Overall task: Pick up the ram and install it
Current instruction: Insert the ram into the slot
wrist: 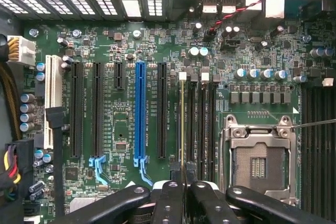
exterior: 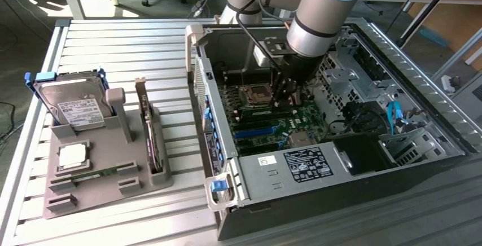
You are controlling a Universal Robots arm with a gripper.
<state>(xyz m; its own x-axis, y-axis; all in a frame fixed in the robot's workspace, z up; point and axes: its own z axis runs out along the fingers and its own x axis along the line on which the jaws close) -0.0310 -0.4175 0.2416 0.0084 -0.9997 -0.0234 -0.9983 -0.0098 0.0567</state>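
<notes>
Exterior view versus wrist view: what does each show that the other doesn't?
Exterior view: a grey holder tray beside the open black computer case, carrying a silver hard drive and a spare green ram stick. Wrist view: a white slot and a twisted red-black wire. Both: the black pincer over the green motherboard, closed on a thin green ram stick.

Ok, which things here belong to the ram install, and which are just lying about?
In the job: gripper, shut on the ram; memory slots; motherboard; open computer case.

Lying about, on the grey holder: second ram stick; hard drive; processor chip; expansion card.
</notes>
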